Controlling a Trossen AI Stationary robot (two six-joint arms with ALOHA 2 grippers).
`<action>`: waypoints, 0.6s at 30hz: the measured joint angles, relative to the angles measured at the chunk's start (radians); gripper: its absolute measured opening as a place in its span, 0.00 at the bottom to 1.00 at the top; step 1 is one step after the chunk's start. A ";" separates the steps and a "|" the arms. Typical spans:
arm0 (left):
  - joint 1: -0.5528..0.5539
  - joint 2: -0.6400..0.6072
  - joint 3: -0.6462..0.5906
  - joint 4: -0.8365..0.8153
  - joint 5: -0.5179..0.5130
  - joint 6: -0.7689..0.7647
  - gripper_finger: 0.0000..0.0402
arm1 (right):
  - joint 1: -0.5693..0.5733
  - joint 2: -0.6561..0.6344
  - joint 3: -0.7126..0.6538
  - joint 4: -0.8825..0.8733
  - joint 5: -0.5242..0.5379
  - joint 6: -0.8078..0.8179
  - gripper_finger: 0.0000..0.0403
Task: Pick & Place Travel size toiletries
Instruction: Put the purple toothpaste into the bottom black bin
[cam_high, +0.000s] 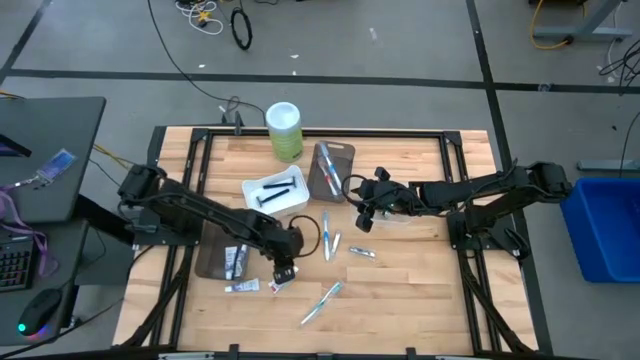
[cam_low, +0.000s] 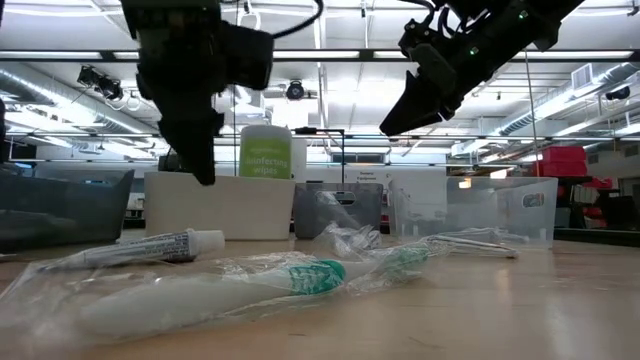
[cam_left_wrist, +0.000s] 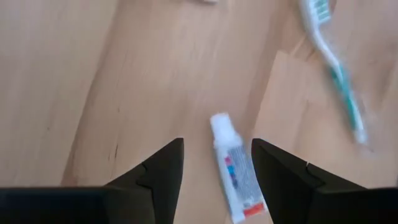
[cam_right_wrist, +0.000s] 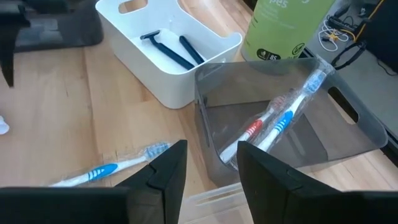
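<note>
A white mini tube (cam_left_wrist: 236, 177) with blue and red print lies flat on the wooden table. My left gripper (cam_left_wrist: 216, 163) hovers over it, open and pointing steeply down, one finger on each side and clear of it; in the high view the gripper (cam_high: 284, 266) is near the table's middle front. Another small tube (cam_high: 240, 287) and a wrapped green-white toothbrush (cam_high: 322, 303) lie nearby. My right gripper (cam_high: 362, 216) hangs open and empty above the table, right of the white tray (cam_high: 262, 205). A blue toothbrush and a silvery tube (cam_high: 362, 253) lie below it.
The white tray holds dark razors (cam_right_wrist: 168, 46). A grey see-through tray (cam_right_wrist: 367, 134) holds wrapped toothbrushes (cam_right_wrist: 273, 121). A brown tray (cam_high: 212, 255) with tubes sits under the left arm. The tall green canister (cam_high: 284, 130) stands at the far edge. A clear tray (cam_high: 400, 218) lies under the right arm.
</note>
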 joint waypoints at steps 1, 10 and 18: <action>0.000 0.018 0.007 -0.001 0.001 0.011 0.49 | 0.000 0.000 0.000 0.002 0.000 0.000 0.37; -0.008 0.123 0.075 0.007 -0.024 0.124 0.49 | 0.000 0.000 0.000 0.010 -0.001 0.000 0.37; -0.043 0.156 0.077 0.044 -0.051 0.011 0.49 | 0.000 0.000 0.000 0.019 -0.001 0.001 0.36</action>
